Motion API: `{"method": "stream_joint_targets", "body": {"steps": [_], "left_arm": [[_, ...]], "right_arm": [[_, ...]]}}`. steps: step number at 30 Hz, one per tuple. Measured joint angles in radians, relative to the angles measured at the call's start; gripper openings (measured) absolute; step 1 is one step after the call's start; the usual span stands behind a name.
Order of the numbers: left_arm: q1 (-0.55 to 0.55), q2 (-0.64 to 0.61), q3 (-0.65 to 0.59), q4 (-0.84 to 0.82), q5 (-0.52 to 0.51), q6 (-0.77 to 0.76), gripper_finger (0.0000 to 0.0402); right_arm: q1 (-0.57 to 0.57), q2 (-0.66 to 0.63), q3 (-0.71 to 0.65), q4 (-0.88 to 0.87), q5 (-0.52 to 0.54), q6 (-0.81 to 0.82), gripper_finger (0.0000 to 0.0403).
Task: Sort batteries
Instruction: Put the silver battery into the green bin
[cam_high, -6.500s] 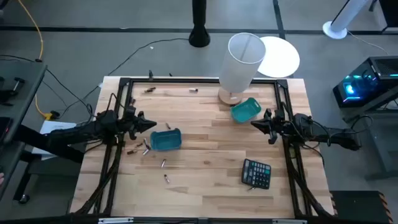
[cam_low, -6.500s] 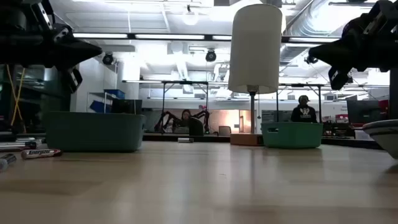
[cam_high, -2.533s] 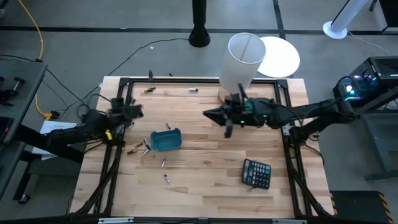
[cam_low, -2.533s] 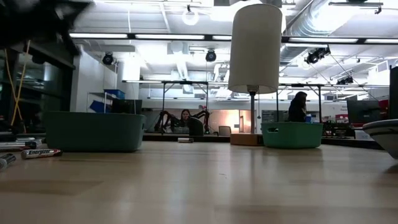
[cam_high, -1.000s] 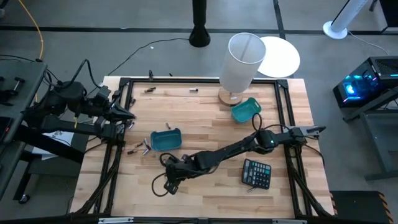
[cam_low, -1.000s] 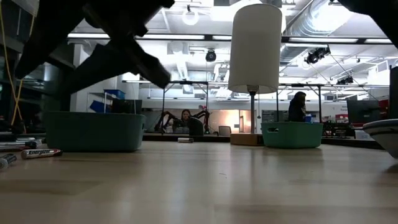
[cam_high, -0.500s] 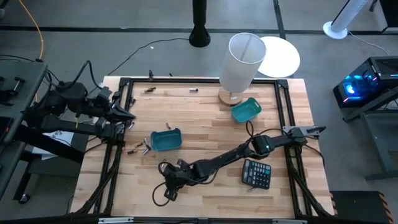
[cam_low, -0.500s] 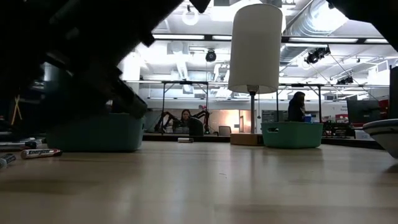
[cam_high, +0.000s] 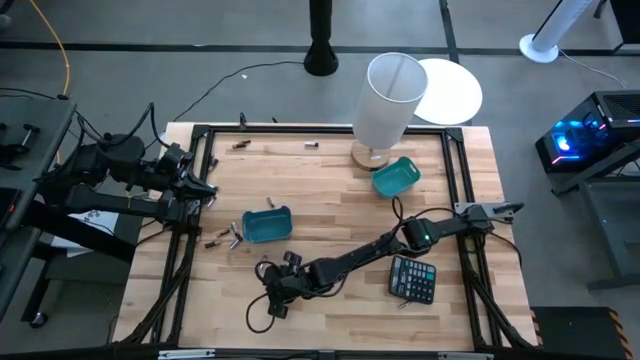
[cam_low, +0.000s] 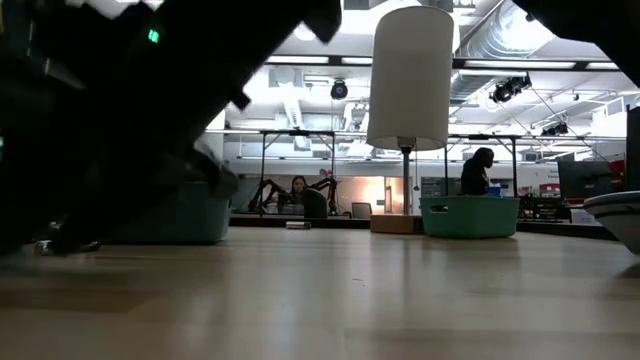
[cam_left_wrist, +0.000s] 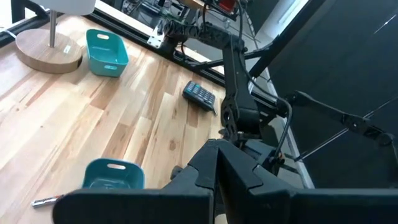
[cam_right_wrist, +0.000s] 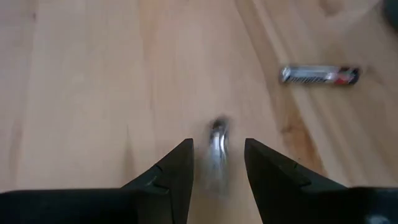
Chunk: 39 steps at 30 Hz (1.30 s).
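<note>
**Right gripper poised over a battery near the left teal bin**

The right arm reaches across the wooden table and ends low over the boards, on the near side of the left teal bin. The right gripper has its fingers spread apart, and a silvery battery lies on the wood in the gap between them; whether the fingers touch it cannot be told. A second battery with a dark and silver label lies flat nearby, clear of the gripper.

A small cluster of batteries lies just beside the left teal bin, on the side toward the left arm. Two more batteries lie well beyond the bin, along the table's far edge.

The left gripper waits at the table's left edge, past the cluster from the bin, its fingers pressed together and holding nothing.

The second teal bin sits beyond the first toward the right, beside the lamp. The black calculator lies farther right.
</note>
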Motion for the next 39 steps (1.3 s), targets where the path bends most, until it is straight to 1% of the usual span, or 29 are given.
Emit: {"method": "stream_joint_targets", "body": {"steps": [3, 7, 12, 15, 17, 18, 20, 21, 24, 26, 28, 32, 35, 37, 39], "left_arm": [[0.0, 0.0, 0.0, 0.0, 0.0, -0.02, 0.0], [0.0, 0.0, 0.0, 0.0, -0.006, -0.025, 0.0], [0.0, 0.0, 0.0, 0.0, -0.023, -0.025, 0.0], [0.0, 0.0, 0.0, 0.0, -0.024, -0.024, 0.0], [0.0, 0.0, 0.0, 0.001, -0.024, -0.024, 0.0], [0.0, 0.0, 0.0, 0.001, -0.025, -0.024, 0.0001], [0.0, 0.0, 0.0, 0.001, -0.031, -0.026, 0.0001], [0.0, 0.0, 0.0, 0.001, -0.034, -0.032, 0.0001], [0.0, 0.003, -0.001, 0.012, -0.055, -0.076, 0.0001], [0.0, 0.006, -0.014, 0.038, -0.061, -0.085, 0.0001], [0.0, 0.01, -0.031, 0.055, -0.06, -0.075, 0.0001], [0.0, 0.023, -0.073, 0.119, -0.06, -0.024, 0.0001], [0.0, 0.026, -0.125, 0.213, -0.052, 0.024, 0.0001], [0.0, 0.028, -0.163, 0.293, -0.042, 0.042, 0.0001], [0.0, 0.031, -0.202, 0.385, -0.023, 0.046, 0.0001]], "right_arm": [[0.005, 0.003, 0.0, 0.02, -0.01, 0.006, 0.0138], [0.007, 0.005, 0.0, 0.006, 0.01, 0.016, 0.0138], [0.008, 0.003, 0.005, -0.099, 0.014, 0.066, 0.0137], [0.008, 0.002, 0.005, -0.128, 0.004, 0.022, 0.0131], [0.006, 0.001, 0.005, -0.144, -0.039, -0.019, 0.011], [0.004, 0.0, 0.006, -0.155, -0.064, -0.022, 0.009], [-0.002, -0.001, 0.006, -0.187, -0.095, 0.006, 0.0034], [-0.007, -0.001, 0.006, -0.197, -0.107, 0.025, 0.002], [-0.018, -0.016, 0.005, -0.22, -0.135, 0.099, 0.0016], [-0.027, -0.042, 0.001, -0.263, -0.15, 0.112, 0.0008], [-0.039, -0.077, -0.004, -0.356, -0.139, 0.115, 0.0007], [-0.059, -0.169, -0.007, -0.628, -0.065, 0.147, 0.0004], [-0.063, -0.247, -0.003, -0.885, 0.008, 0.189, 0.0003], [-0.06, -0.283, -0.003, -1.016, 0.037, 0.226, 0.0002], [-0.057, -0.313, -0.005, -1.104, 0.061, 0.26, 0.0002]]}}
